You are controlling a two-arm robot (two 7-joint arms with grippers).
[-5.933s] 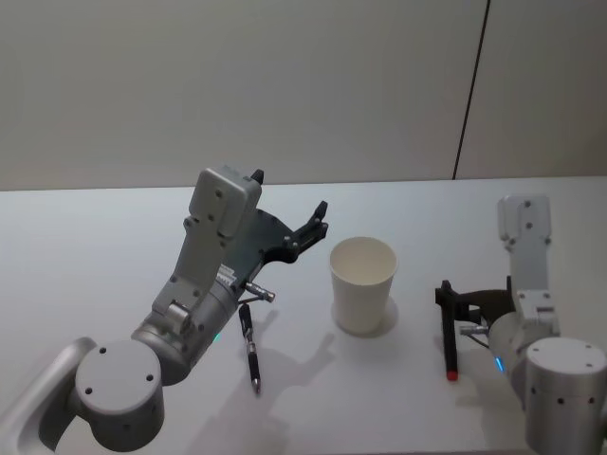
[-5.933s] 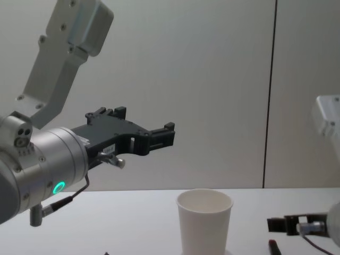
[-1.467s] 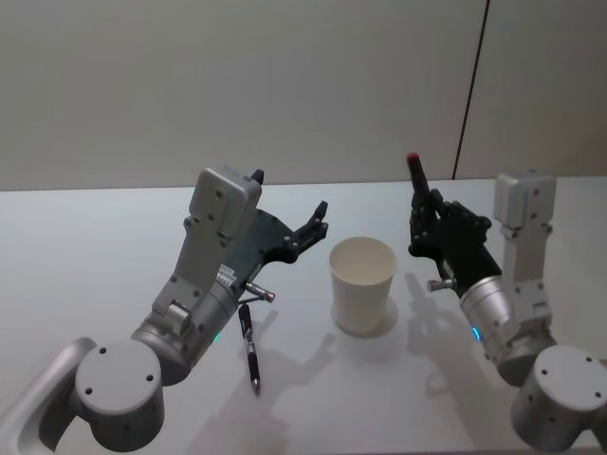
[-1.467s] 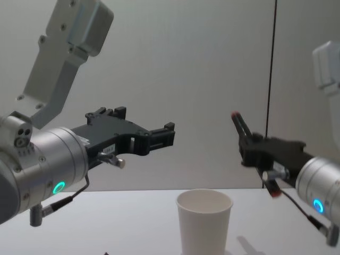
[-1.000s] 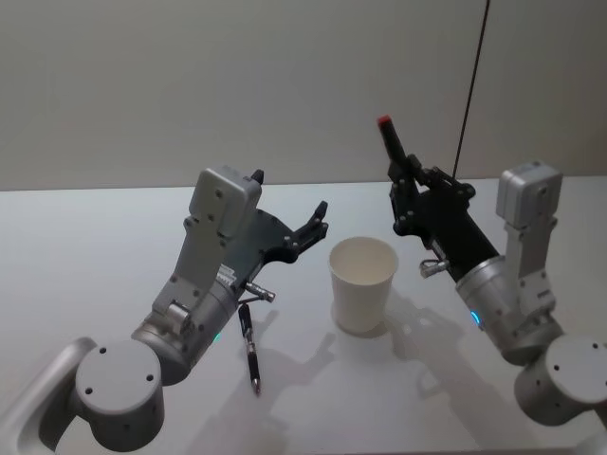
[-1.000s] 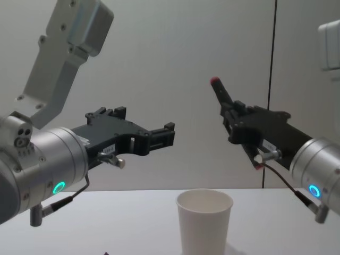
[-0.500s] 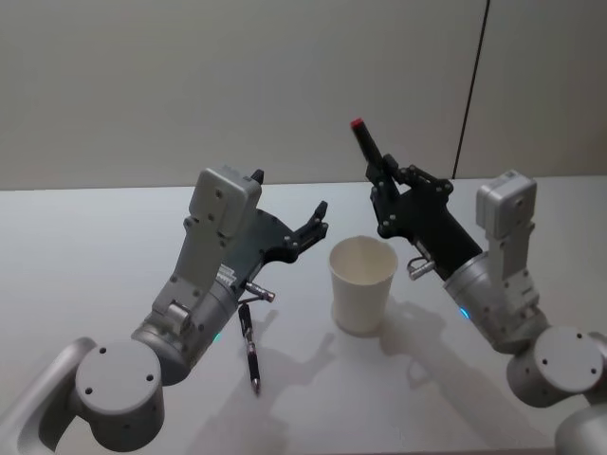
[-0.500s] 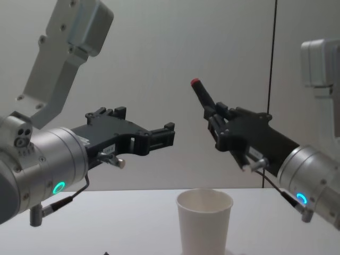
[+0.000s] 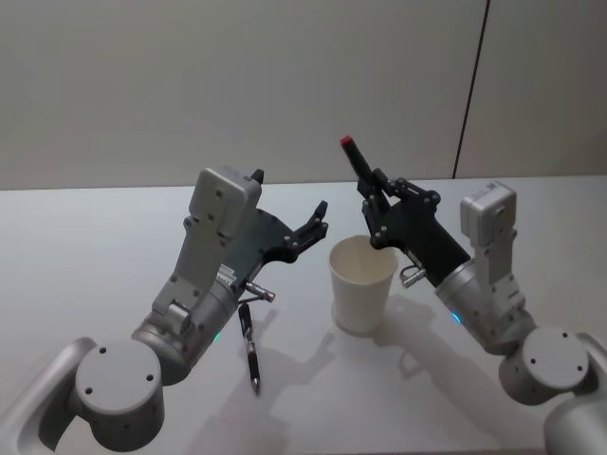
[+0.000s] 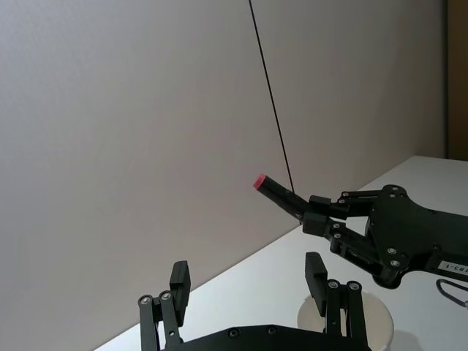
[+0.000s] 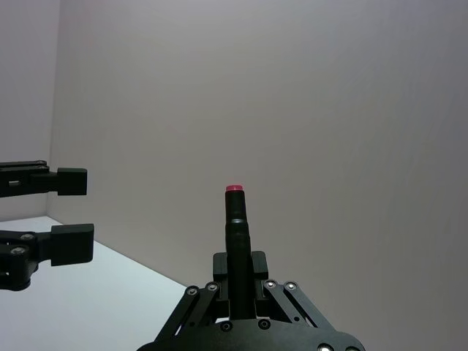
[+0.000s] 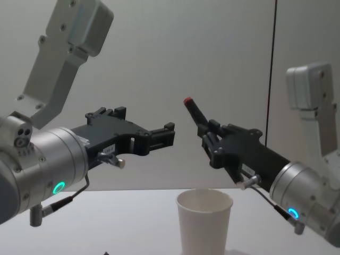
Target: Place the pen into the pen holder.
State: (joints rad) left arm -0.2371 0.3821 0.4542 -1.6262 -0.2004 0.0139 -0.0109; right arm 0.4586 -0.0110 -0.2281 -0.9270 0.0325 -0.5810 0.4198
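Spare pen: a black-and-silver pen (image 9: 250, 349) lies flat on the white bench (image 9: 85, 246). It is closer to the near edge than the cup, off to the cup's left and apart from it, just beside the left arm.
Pen holder: the white paper cup (image 9: 361, 284) (image 12: 204, 226) stands upright with its mouth open, about mid-bench between the two arms.
Left gripper: the left gripper (image 9: 308, 227) (image 12: 169, 134) (image 10: 247, 281) hangs in the air to the left of the cup, higher than its rim, pointing toward the bench's right side. Its jaws are released, with a wide gap between them.
Right gripper: the right gripper (image 9: 375, 201) (image 12: 208, 134) (image 11: 235, 272) is raised over the right part of the cup, above the rim and clear of it. Its jaws are clenched on the pen.
Pen: the black pen with a red end (image 9: 359, 166) (image 12: 193, 111) (image 11: 235, 223) (image 10: 281, 193) is held in the air above the cup, outside it. It is tilted, red end up and leaning toward the bench's left side, and its lower end sticks out below the gripper.
Wall: a plain pale wall (image 9: 190, 85) rises past the bench's far edge, with a thin dark vertical line toward the right.
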